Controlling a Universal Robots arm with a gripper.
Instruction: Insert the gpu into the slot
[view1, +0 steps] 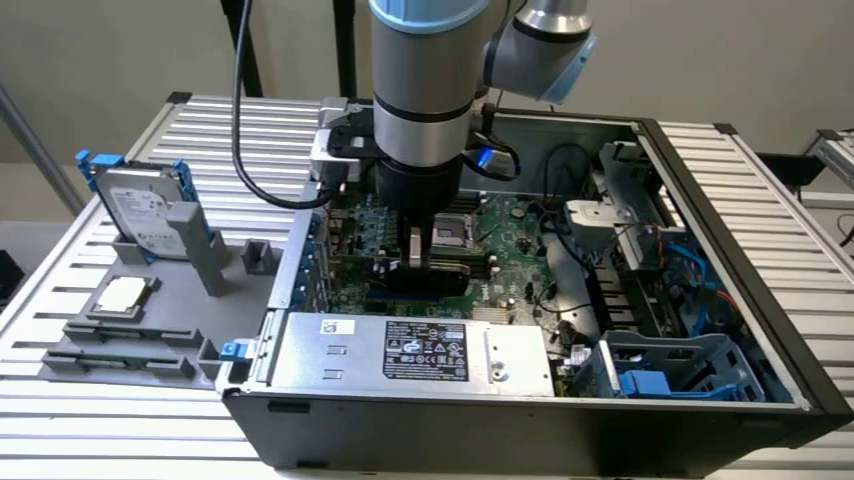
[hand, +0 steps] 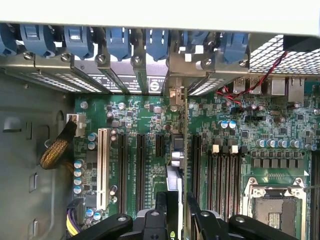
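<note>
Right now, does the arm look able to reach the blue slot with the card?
Probably yes: the case lies open, the fingers grip the card upright right over the blue slot, and no cable crosses there.

We see the arm (view1: 424, 70) as a thick silver-grey tube in the upper middle of the exterior view. It is ringed with a pale blue band at the frame's top edge and a dark band lower down. To its upper right sits a rounded grey joint (view1: 545, 45) with a pale blue cap. A black cable (view1: 244, 110) runs down the upper left of the frame. Below the tube, the wrist (view1: 414, 190) narrows to a black cylinder, and the hand (view1: 430, 262) is black too. In the wrist view its fingers (hand: 161, 206) are glossy black bars on black linkages set with round silver screws (hand: 118, 218).
</note>
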